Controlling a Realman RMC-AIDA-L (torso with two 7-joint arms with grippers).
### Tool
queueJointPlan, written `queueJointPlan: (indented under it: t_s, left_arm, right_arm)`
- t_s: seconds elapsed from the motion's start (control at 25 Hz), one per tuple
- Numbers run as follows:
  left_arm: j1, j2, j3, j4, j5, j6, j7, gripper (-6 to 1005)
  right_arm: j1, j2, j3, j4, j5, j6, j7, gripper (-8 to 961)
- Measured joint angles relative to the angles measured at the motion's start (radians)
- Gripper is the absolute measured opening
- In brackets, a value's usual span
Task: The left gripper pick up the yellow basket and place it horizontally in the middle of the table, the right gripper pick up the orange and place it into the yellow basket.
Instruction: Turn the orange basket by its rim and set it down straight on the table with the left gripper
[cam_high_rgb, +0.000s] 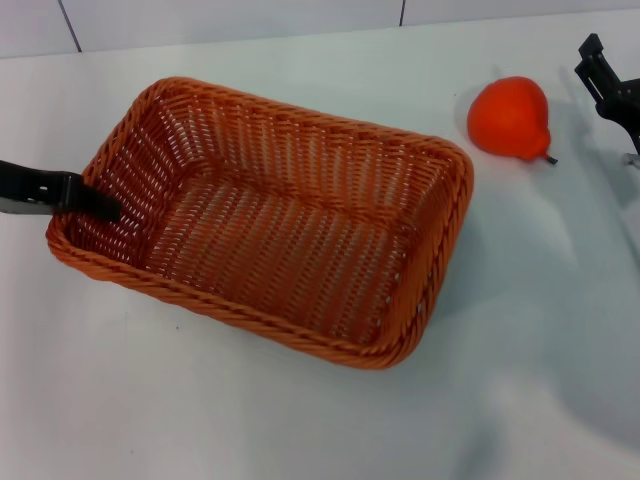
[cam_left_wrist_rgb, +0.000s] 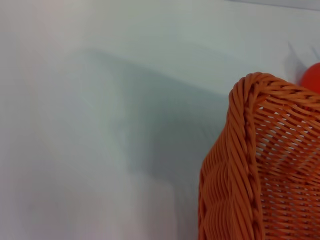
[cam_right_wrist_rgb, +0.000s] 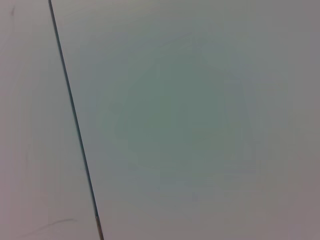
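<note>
- Head view: the basket (cam_high_rgb: 270, 220), a rectangular woven wicker container of orange-brown colour with a braided rim, rests on the white table (cam_high_rgb: 300, 430), its long axis running at a slant from the robot's left toward its right.
- The left gripper (cam_high_rgb: 60, 192) enters from the left edge; its dark tip reaches over the rim at the basket's left short end and lies against the inner wall there. Only one finger shows, so whether it is clamped on the rim cannot be told.
- The orange (cam_high_rgb: 511, 118), smooth, pear-shaped, with a short dark stem, lies on the table beyond the basket's far right corner, apart from it.
- The right gripper (cam_high_rgb: 608, 85) stands at the right edge, just beside the orange but clear of it; its fingers are fully open.
- Left wrist view: a basket corner (cam_left_wrist_rgb: 260, 165) fills the lower part, with a sliver of the orange (cam_left_wrist_rgb: 312, 77) behind it.
</note>
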Motion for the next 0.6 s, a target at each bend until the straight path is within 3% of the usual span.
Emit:
queueJointPlan:
  t_s: [0.16,0.4,0.6]
  left_arm:
    - [0.026,-0.016,-0.002,0.015,0.0,-0.023,-0.015,139]
    - [0.085,-0.062,-0.001,0.084,-0.004,-0.066,-0.036,139]
    - [0.123,-0.076,-0.006,0.093,-0.029,-0.098,-0.04,139]
  right_arm:
    - [0.002,0.0,0.001,-0.002,0.0,0.0,0.0,945]
    - [0.005,-0.001,0.012,-0.004,0.0,0.0,-0.001,946]
    - [0.008,-0.002,0.022,-0.006,0.0,0.0,-0.002,946]
